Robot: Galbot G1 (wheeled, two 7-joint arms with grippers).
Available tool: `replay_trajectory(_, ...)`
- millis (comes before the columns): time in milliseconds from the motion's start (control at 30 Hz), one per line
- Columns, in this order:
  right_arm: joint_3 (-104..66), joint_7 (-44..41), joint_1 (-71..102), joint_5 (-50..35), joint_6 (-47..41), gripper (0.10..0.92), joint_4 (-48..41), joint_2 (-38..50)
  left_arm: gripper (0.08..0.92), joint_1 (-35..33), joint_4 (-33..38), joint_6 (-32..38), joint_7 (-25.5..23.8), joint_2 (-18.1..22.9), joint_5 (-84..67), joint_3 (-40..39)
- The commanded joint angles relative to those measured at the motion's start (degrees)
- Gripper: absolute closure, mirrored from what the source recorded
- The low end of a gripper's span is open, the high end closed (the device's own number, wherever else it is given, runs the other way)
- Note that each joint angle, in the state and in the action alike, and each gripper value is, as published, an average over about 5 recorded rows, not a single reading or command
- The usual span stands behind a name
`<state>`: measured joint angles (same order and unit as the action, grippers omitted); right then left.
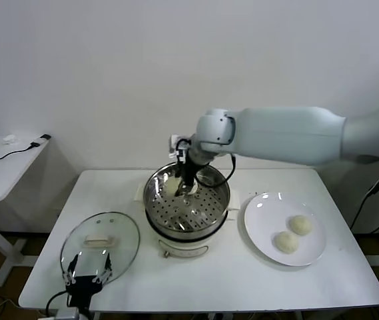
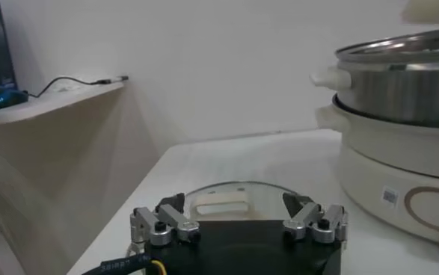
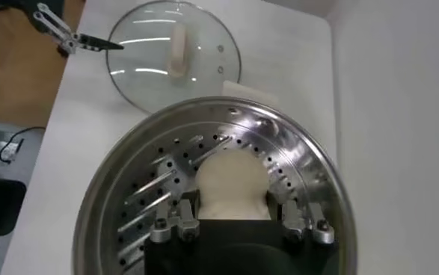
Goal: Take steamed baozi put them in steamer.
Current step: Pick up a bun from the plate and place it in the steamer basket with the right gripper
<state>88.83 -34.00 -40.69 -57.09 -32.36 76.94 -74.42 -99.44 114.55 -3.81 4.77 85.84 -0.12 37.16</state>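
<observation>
The right end effector (image 3: 234, 223) is clenched on a steamed baozi (image 3: 231, 185), low over the far side of the steamer's (image 1: 221, 200) perforated tray. Best to settle the bun flat before letting go, then lift straight up. Two baozi (image 1: 293, 234) wait on the plate (image 1: 259, 220) at right. The left end effector (image 1: 88, 279) hangs released by the glass lid (image 1: 126, 237) at the bench's near left.

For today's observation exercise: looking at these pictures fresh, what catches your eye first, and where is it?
The right gripper holds a round cream-white bun over the perforated tray of the shiny steel steamer at the table's centre. Two more buns lie on the flat white plate to its right; the open left gripper idles by the glass lid.
</observation>
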Motion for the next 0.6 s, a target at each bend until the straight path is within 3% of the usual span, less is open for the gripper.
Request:
replay_trajectory(33, 0.0, 3.4, 6.7, 0.3, -1.8, 0.422, -5.8, -6.4, 0.177, 0.0, -0.3, 0.3, 0.0, 0.0, 0.1, -0.1)
replay_trajectory(267, -1.2, 4.4, 9.8, 1.2, -1.3, 0.41, -9.5, -8.0, 0.177, -0.1, -0.6, 0.8, 0.2, 0.1, 0.4, 0.0)
replay_trajectory(500, -1.2, 1.9, 8.6, 3.5, 0.0, 0.242, -8.6, -6.8, 0.177, -0.2, -0.5, 1.0, 0.3, 0.3, 0.8, 0.0)
replay_trajectory(600, -1.6, 0.8, 7.5, 5.0, 0.8, 0.209, -7.0, -5.1, 0.177, -0.2, -0.5, 1.0, 0.3, 0.5, 0.9, -0.1)
